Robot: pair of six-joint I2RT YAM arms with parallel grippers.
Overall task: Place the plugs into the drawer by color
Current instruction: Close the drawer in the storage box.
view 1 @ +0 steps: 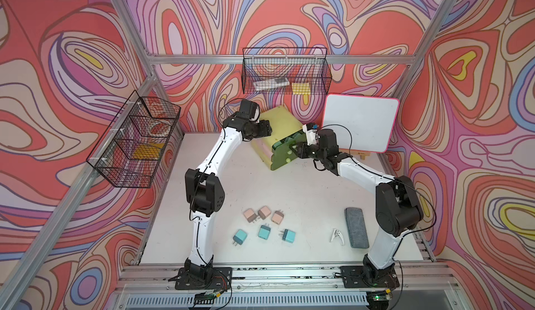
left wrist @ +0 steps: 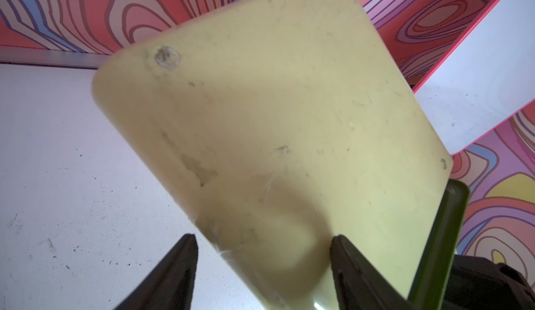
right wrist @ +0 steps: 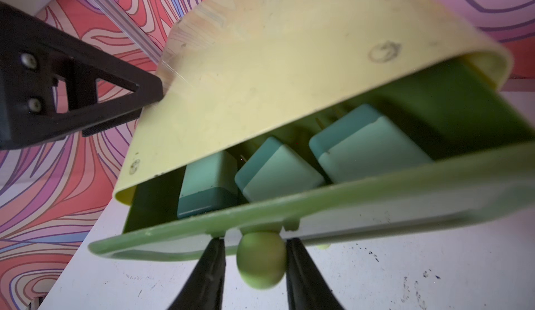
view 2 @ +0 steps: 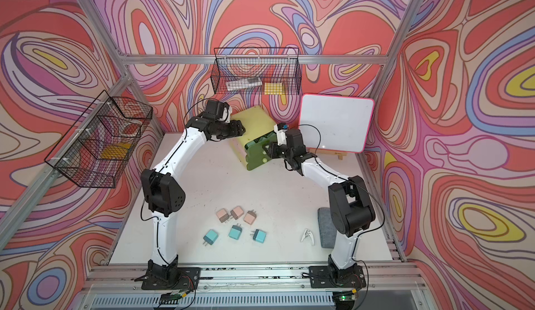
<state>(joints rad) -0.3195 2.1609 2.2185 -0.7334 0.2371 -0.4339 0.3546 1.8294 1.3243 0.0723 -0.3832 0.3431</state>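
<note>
The yellow-green drawer chest [view 1: 279, 118] stands at the back of the table with its top drawer [right wrist: 289, 213] pulled out. Three pale green plugs [right wrist: 278, 169] lie side by side in it. My right gripper [right wrist: 254, 240] is closed around that drawer's ball knob [right wrist: 260, 262]. My left gripper [left wrist: 262, 237] is open, its fingers [right wrist: 86, 100] braced against the chest's top edge. In both top views three pink plugs [view 1: 264, 212] and three teal plugs [view 1: 264, 231] lie loose on the near part of the table, far from either gripper.
A pink-framed whiteboard [view 1: 360, 123] leans behind the right arm. A grey eraser [view 1: 356, 227] and a small white clip [view 1: 335, 234] lie near the right arm's base. Black wire baskets hang on the back wall [view 1: 285, 71] and the left wall [view 1: 136, 140].
</note>
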